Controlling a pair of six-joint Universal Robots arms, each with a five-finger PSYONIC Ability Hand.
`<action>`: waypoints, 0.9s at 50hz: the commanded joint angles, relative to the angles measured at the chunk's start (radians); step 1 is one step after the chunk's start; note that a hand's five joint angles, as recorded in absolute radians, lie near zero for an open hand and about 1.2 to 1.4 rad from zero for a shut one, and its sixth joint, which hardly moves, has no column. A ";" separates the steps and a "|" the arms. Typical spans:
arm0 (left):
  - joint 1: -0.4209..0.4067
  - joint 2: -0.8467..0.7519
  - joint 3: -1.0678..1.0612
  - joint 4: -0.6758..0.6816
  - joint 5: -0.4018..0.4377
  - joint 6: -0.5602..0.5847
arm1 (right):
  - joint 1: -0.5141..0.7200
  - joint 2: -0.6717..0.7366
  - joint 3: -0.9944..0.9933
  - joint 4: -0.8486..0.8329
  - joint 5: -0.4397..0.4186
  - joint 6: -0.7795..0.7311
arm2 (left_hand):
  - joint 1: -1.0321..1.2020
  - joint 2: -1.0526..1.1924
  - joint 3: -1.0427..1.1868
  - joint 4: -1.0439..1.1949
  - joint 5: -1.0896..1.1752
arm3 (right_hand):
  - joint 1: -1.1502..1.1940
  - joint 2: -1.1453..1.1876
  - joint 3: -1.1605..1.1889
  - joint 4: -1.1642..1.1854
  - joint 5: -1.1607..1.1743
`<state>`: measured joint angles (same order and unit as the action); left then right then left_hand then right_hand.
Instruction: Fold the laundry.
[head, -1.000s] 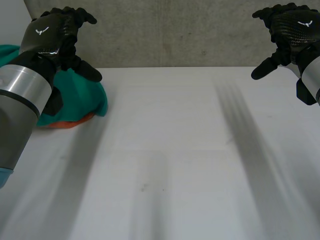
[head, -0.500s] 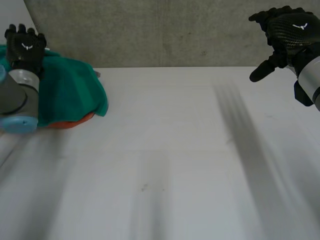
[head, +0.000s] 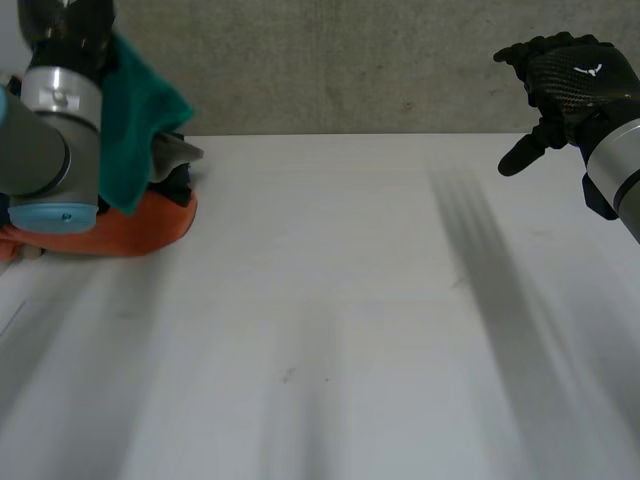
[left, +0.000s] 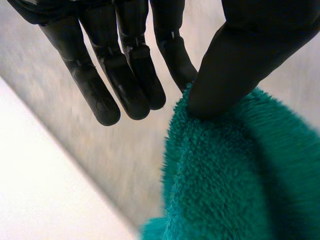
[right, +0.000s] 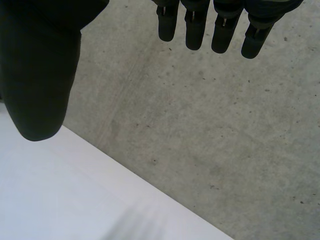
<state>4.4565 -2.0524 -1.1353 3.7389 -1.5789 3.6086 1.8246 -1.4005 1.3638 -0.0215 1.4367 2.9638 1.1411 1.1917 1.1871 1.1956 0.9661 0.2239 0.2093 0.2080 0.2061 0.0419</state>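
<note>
A teal fleecy towel (head: 135, 120) pinched up by the left hand (left: 125, 75) at the far left of the white table (head: 330, 330).
A rumpled orange cloth (head: 130, 225) lies on the table near its far left edge. Above it the towel hangs from the left hand, whose thumb nips the towel's top edge against a finger while the other fingers stay straight. Well apart, over the far right side, the right hand (head: 570, 80) hovers, loosely spread and holding nothing, with a small white winged emblem on its back. Behind stands a grey concrete wall (head: 330, 60).
</note>
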 joint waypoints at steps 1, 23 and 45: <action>-0.190 0.259 -0.165 -0.115 0.007 -0.289 | -0.004 -0.002 -0.003 0.000 0.001 -0.002 | 0.255 0.205 0.209 0.201 0.256 | -0.049 -0.035 -0.033 -0.032 -0.042; -0.399 0.101 -0.374 -0.271 -0.027 -0.521 | 0.013 0.077 0.012 0.038 0.008 -0.179 | -0.875 -0.925 -0.921 -0.929 -0.874 | -0.049 -0.035 -0.033 -0.032 -0.042; 0.161 0.236 -0.759 -0.286 0.270 -0.030 | 0.248 0.092 0.412 0.141 0.019 -0.227 | -0.863 -0.914 -0.909 -0.917 -0.863 | -0.049 -0.035 -0.033 -0.032 -0.042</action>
<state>4.5266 -1.7436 -1.8273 3.4607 -1.4193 3.4578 2.0455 -1.3097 1.6312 0.2881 1.4496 2.6733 0.2905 0.2844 0.2804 0.2766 0.0892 0.2238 0.2093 0.2080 0.2061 0.0419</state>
